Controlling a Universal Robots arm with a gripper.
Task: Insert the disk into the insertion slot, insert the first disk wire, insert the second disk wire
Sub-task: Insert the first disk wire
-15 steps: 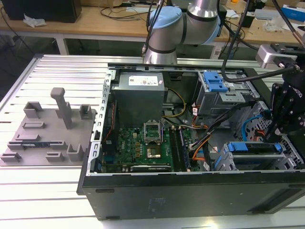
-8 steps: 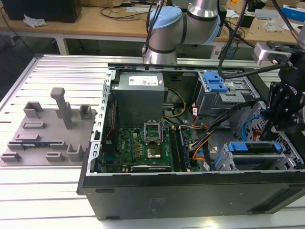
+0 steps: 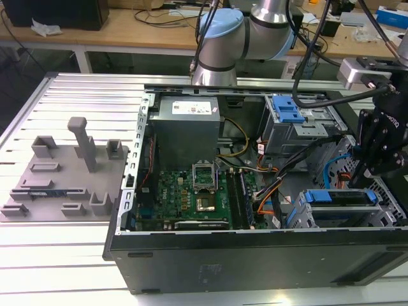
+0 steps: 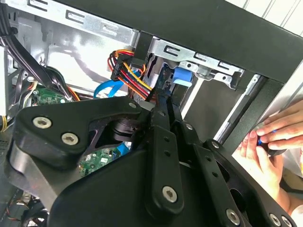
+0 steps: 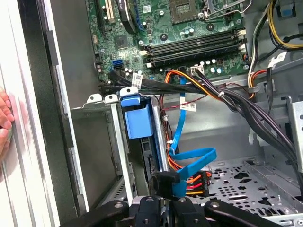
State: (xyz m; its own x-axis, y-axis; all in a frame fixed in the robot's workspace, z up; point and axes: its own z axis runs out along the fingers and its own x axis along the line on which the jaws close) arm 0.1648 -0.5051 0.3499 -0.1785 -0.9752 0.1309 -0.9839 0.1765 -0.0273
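Observation:
The disk (image 3: 339, 199) lies in its blue carrier inside the insertion slot (image 3: 297, 215), the grey cage at the case's front corner on the exterior view's right. Its blue carrier tab (image 5: 137, 116) shows between the cage rails (image 5: 115, 142). My black gripper (image 3: 368, 171) hangs just behind the disk. Its fingers (image 4: 162, 97) are drawn together at the disk's rear end, shut on the end plug of a flat blue wire (image 5: 189, 156). A bundle of red, yellow and black wires (image 5: 195, 179) with a black plug (image 4: 120, 64) hangs right beside it.
A person's hands hold a small dark thing beyond the case wall. A taller grey bay unit with a blue latch (image 3: 287, 113), the grey power supply (image 3: 188, 124) and the green motherboard (image 3: 191, 194) fill the case. A grey fixture plate (image 3: 60, 175) lies outside.

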